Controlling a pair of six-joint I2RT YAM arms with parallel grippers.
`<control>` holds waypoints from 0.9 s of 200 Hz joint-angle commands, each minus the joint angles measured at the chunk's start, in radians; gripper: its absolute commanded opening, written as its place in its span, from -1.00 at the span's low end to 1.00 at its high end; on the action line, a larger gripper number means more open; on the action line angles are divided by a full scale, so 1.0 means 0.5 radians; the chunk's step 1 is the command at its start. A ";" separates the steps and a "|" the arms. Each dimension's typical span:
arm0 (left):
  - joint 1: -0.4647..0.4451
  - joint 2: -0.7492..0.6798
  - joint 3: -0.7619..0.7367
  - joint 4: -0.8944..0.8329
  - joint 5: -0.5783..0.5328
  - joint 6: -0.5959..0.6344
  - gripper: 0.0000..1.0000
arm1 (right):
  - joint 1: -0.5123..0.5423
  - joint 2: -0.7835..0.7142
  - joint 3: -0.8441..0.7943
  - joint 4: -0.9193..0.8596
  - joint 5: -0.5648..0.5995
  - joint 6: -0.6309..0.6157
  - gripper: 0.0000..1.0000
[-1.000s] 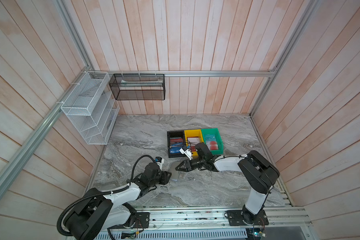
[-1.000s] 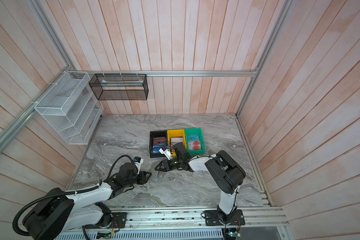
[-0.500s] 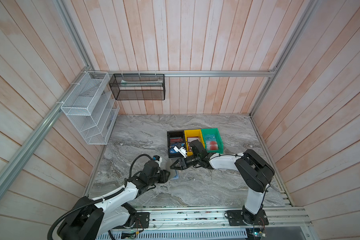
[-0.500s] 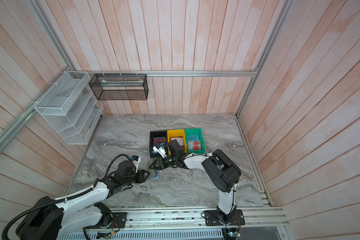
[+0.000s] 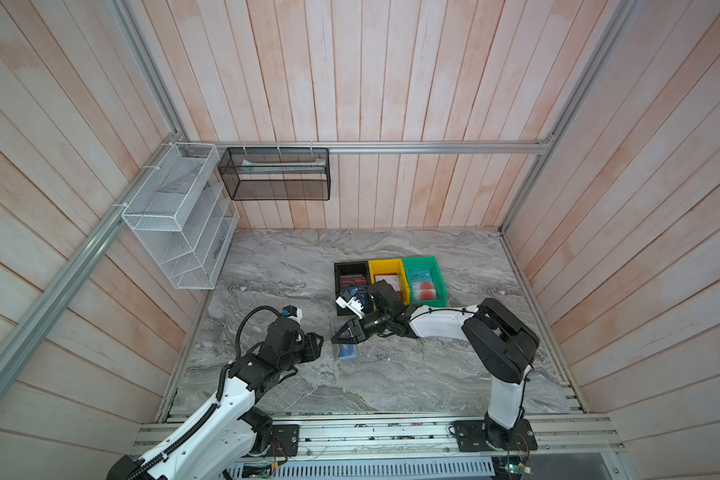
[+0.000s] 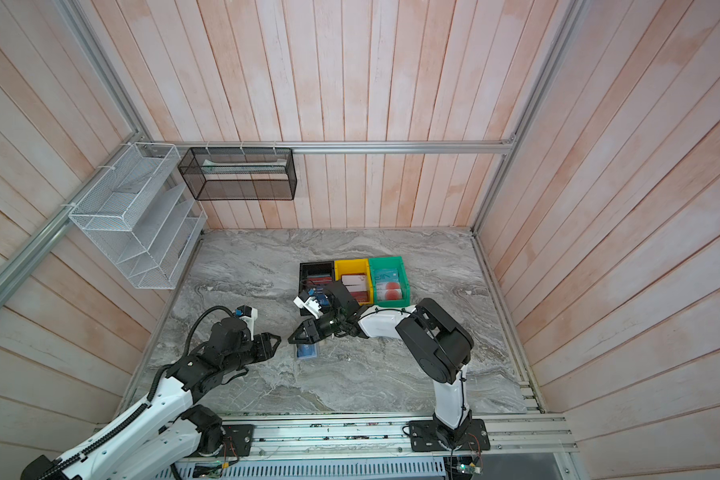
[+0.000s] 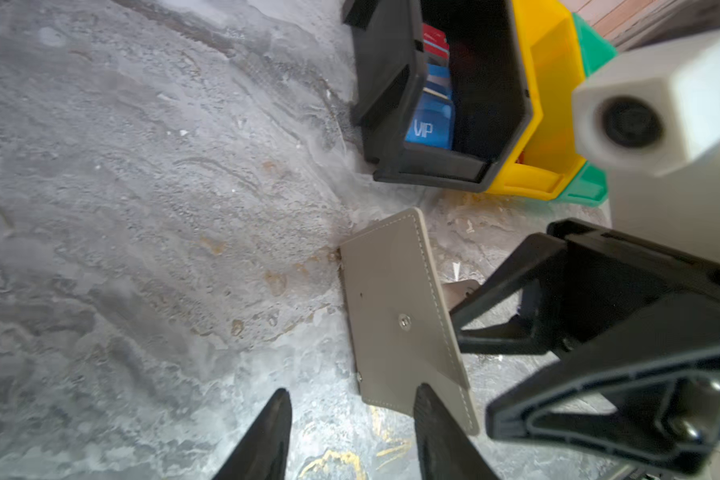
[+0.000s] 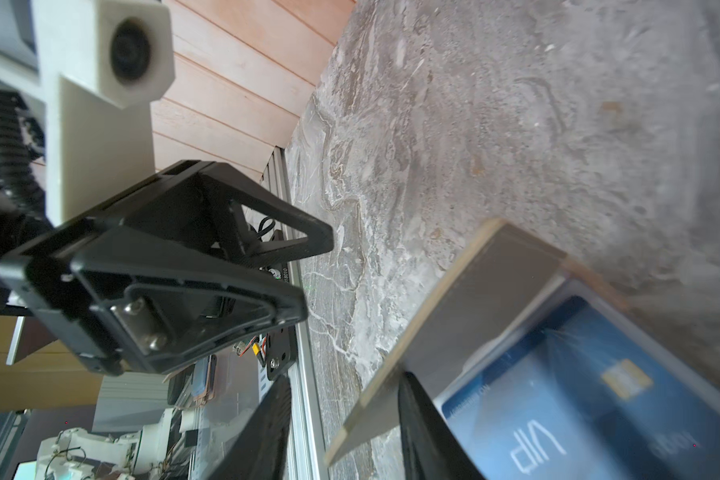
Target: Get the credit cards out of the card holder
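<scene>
The grey card holder [image 5: 336,350] [image 6: 301,352] lies open on the marble, one cover [image 7: 395,307] [image 8: 454,299] tilted up. A blue "VIP" credit card [image 8: 558,399] [image 5: 347,352] sits in its clear sleeve. My right gripper [image 5: 336,338] [image 6: 294,338] [image 8: 346,395] is open, its fingers on either side of the raised cover's edge without pinching it. My left gripper [image 5: 320,343] [image 6: 277,341] [image 7: 352,411] is open just left of the holder, one finger [image 7: 427,415] in front of the cover's corner. More cards, among them a blue "VIP" card [image 7: 429,124], lie in the bins.
Black bin [image 5: 350,264] [image 7: 387,83], yellow bin [image 5: 385,262] and green bin [image 5: 420,259] stand side by side just behind the grippers. A white wire rack [image 5: 175,216] and a black mesh basket [image 5: 275,174] hang on the walls. The two grippers are almost tip to tip.
My right gripper has moved slightly left from near the bins onto the holder's raised cover. My left gripper has drawn back slightly to the left.
</scene>
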 commanded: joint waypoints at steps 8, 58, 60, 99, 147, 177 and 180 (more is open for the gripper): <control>0.089 0.028 0.143 -0.130 0.027 -0.008 0.03 | 0.055 0.099 0.083 -0.052 -0.079 -0.031 -0.13; 0.198 0.042 0.118 0.046 0.205 -0.158 0.05 | 0.086 0.237 0.075 0.066 -0.110 0.049 -0.30; 0.201 0.044 0.115 0.063 0.217 -0.158 0.05 | 0.085 0.241 0.076 0.076 -0.112 0.052 -0.31; 0.278 0.146 0.069 0.308 0.419 -0.203 0.03 | 0.085 0.333 0.075 0.089 -0.120 0.064 -0.48; 0.326 0.310 0.050 0.524 0.599 -0.227 -0.03 | 0.087 0.386 0.053 0.166 -0.150 0.090 -0.54; 0.338 0.451 0.045 0.632 0.680 -0.238 -0.14 | 0.086 0.372 0.045 0.167 -0.136 0.088 -0.53; 0.338 0.464 0.042 0.644 0.690 -0.242 -0.16 | 0.085 0.372 0.045 0.168 -0.135 0.088 -0.53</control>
